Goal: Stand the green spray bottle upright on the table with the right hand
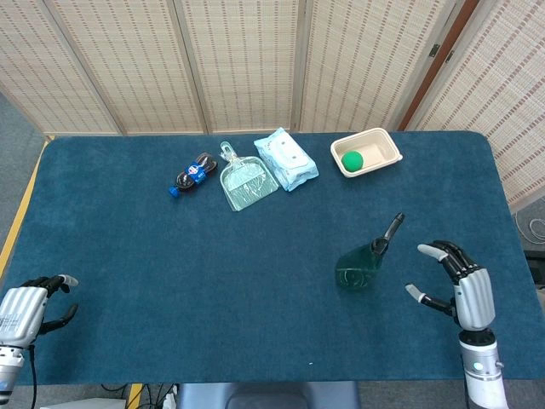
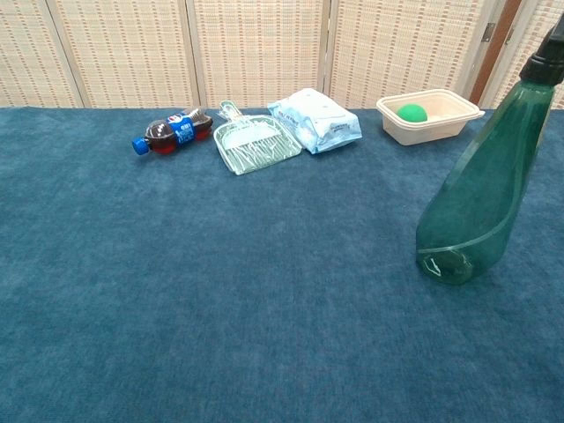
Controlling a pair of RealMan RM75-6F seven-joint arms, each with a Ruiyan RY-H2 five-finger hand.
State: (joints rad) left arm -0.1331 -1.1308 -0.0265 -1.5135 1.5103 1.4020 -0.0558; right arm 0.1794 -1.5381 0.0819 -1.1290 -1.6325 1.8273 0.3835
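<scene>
Green spray bottle (image 1: 362,262) stands on its base on the blue table (image 1: 170,256), its long axis rising to a dark nozzle that points up and slightly away from the robot; the chest view shows the broad base planted on the cloth and nothing touching the bottle's sides. Taking the bottle as the landmark: the right hand (image 1: 458,285) is to its right and a little nearer the robot, apart from it, holding nothing, with fingers spread and curved and the palm side turned toward the bottle. The left hand (image 1: 27,305) is far to the bottle's left at the near table edge, also empty, its fingers loosely curled with gaps between them. Beyond the bottle, toward the screens, a cream tray (image 1: 381,156) holds a green ball (image 1: 352,159); further left along that far row lie a wipes pack (image 1: 286,158), a pale green dustpan (image 1: 245,180) and a cola bottle (image 1: 192,174) on its side. Judged from this, the standing step looks done; the right hand is much the nearer one should any correction be needed, and it would reach leftward to the bottle's body.
</scene>
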